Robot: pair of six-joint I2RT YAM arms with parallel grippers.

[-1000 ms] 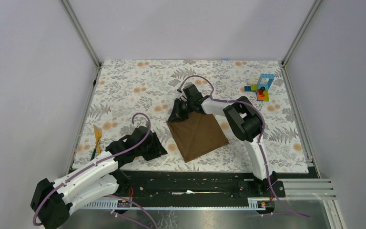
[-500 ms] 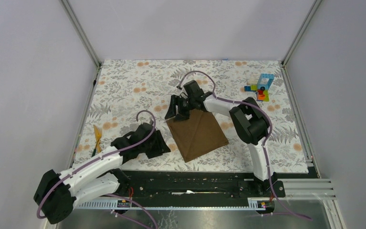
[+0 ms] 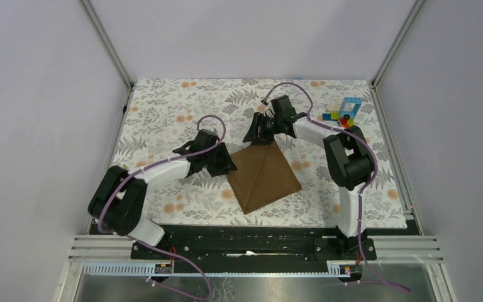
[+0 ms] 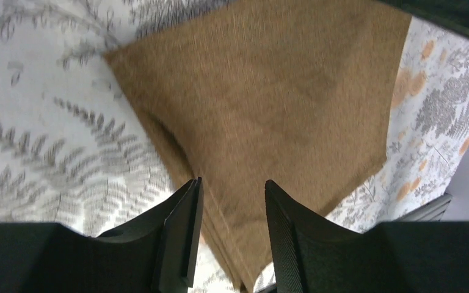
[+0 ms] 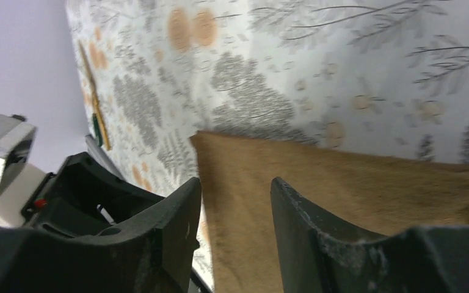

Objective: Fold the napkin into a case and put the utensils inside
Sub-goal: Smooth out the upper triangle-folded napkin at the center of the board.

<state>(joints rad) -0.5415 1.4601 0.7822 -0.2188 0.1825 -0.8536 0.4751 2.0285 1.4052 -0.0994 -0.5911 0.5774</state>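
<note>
The brown napkin lies folded flat on the floral cloth near the middle, a crease running down it. My left gripper hovers at its left edge. In the left wrist view, the left gripper is open with that layered edge of the napkin below the gap and nothing pinched. My right gripper is just beyond the far corner. The right gripper is open above the napkin. The yellow utensils show far off near the wall. My left arm hides them in the top view.
A small stack of colourful toy blocks stands at the back right. The floral table covering spans the work area, with metal frame posts at its corners. My left forearm stretches across the near-left part of the cloth.
The right gripper opened, let go of the napkin's far corner and rose to just beyond it. The left arm swung from the near left up to the napkin's left edge.
</note>
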